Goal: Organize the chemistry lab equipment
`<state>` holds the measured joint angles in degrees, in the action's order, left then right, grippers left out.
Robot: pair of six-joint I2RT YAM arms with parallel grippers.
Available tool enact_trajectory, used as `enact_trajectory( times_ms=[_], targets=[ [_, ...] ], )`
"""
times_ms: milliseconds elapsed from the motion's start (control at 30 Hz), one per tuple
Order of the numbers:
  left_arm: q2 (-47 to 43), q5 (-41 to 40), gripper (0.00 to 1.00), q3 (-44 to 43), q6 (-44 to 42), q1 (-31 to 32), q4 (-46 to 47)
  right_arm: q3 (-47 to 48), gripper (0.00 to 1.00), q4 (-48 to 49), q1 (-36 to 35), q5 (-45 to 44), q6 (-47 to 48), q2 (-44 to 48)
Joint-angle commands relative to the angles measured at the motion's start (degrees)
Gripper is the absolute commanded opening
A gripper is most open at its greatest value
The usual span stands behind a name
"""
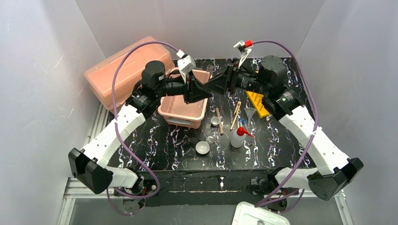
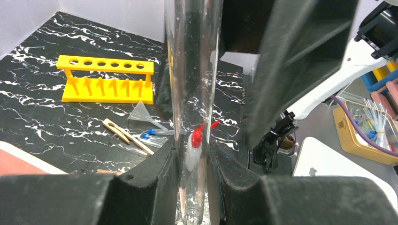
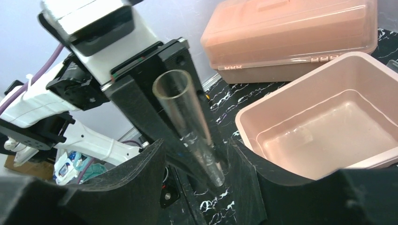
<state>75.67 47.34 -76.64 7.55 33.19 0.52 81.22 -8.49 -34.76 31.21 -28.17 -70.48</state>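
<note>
The large pink lidded box (image 1: 126, 70) sits shut at the far left of the table (image 1: 159, 147), and the pink tub (image 3: 300, 101) beside it looks empty, so the sorting seems barely begun. The yellow rack (image 1: 258, 104) holds nothing, and the squeeze bottle (image 1: 238, 137), funnel (image 1: 250, 112), white dish (image 1: 202, 148), wooden sticks (image 1: 235, 116) and tiny beakers (image 1: 215, 121) lie loose right of the tub. Above them the left gripper (image 2: 193, 151) has its fingers pinched on a clear tube (image 2: 190, 70), while the right gripper (image 3: 196, 146) has its fingers straddling it, parted, apparently for a handover.
</note>
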Motion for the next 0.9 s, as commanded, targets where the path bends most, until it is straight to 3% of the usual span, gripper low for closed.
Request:
enact_trajectory(
  times_ms=[0,200,300,433,600,767,867],
  targets=[
    [-2.8,1.8,0.03,-2.2,-0.4,0.4,-0.2,3.6,0.55,2.6,-1.9,-2.8,2.1,-1.0],
    [-3.1,2.2,0.04,-1.9,-0.7,0.6,-0.2,3.3,0.49,4.1,-3.4,-6.3,4.0,-1.2],
    [-3.2,2.0,0.07,-1.8,-0.8,0.7,-1.9,1.6,0.39,5.8,-3.6,-7.3,4.1,-0.4],
    [-3.4,1.3,0.31,-1.8,-0.3,0.8,-2.8,-0.3,0.24,5.8,-3.7,-8.8,4.9,0.6],
    [-4.4,-2.4,0.98,-2.3,0.0,0.7,-5.7,-2.6,0.18,2.9,-3.2,-14.0,8.3,2.1],
    [-3.2,-3.2,0.98,-6.4,-1.2,-1.5,-15.2,-3.5,0.17,-1.5,2.4,-16.9,12.1,2.5],
    [-1.7,-1.7,0.98,-8.1,1.8,-6.7,-18.9,-6.1,0.17,-1.7,5.9,-22.2,16.0,3.8]
  ],
)
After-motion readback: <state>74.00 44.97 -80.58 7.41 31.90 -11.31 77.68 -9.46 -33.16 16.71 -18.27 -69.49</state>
